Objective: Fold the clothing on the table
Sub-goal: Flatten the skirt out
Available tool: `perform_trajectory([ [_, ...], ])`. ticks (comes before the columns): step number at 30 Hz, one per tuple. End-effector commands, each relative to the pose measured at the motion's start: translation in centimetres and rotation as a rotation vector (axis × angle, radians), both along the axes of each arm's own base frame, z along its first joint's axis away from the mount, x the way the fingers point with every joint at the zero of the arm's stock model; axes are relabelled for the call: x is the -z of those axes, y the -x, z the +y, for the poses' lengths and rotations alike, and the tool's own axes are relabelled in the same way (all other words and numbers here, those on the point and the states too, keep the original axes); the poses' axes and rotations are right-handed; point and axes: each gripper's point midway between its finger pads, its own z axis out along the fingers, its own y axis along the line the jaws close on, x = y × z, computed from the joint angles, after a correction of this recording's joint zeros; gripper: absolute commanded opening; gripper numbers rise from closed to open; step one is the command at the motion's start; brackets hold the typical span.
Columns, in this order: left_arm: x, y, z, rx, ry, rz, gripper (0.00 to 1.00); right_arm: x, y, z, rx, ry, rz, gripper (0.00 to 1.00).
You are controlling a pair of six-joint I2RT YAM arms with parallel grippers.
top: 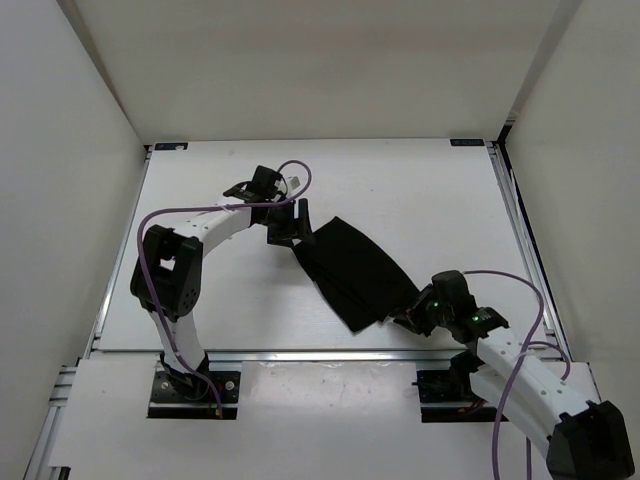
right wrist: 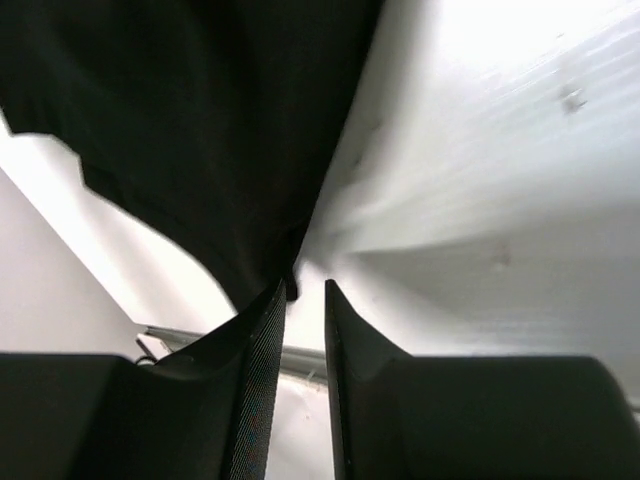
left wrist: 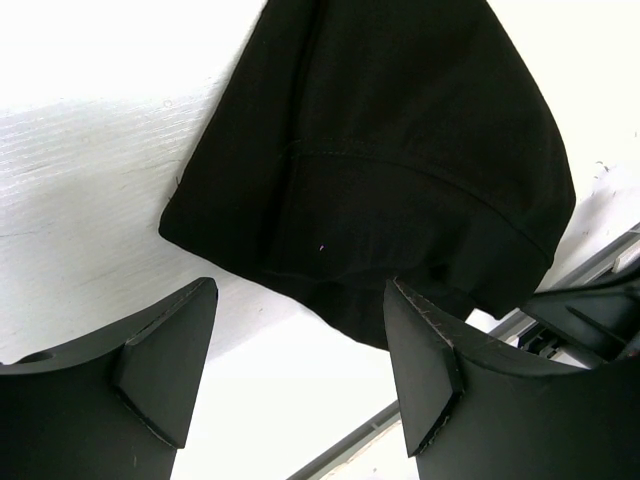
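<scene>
Black clothing [top: 352,270] is being seized. Left gripper [left wrist: 300,300] jaws are apart, to be closed on it next; right gripper [right wrist: 305,290] hold cannot be told.

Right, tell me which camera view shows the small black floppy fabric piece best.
The top external view: the whole black fabric piece shows with nearly its full outline on the white table. The left wrist view shows one end with a seam; the right wrist view only a blurred corner.
</scene>
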Motion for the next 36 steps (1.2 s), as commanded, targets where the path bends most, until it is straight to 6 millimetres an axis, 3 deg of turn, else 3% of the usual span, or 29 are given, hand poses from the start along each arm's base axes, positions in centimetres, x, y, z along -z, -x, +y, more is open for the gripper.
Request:
perform_trajectory([
  [1,-1.0,-0.5,0.0,0.004,0.015,-0.024,0.78,-2.5,-0.2,0.1,0.004,0.016,-0.042,0.28],
  [5,-1.0,-0.6,-0.3,0.009,0.021,-0.024,0.78,-2.4,0.4,0.5,0.013,-0.009,-0.032,0.3],
  [18,-0.9,-0.5,-0.4,0.019,0.017,-0.026,0.78,0.1,-0.4,0.5,-0.007,-0.02,-0.013,0.32],
  [25,-0.8,-0.3,-0.2,0.017,0.016,-0.021,0.77,-1.2,-1.7,1.2,-0.033,-0.01,-0.057,0.31],
  [31,-0.6,-0.7,0.3,0.002,0.01,-0.02,0.78,-3.6,-2.2,1.5,-0.034,-0.013,-0.114,0.29],
  [36,-0.6,-0.7,0.0,0.007,0.008,-0.023,0.78,-3.0,-2.5,1.7,-0.038,-0.04,-0.107,0.3],
])
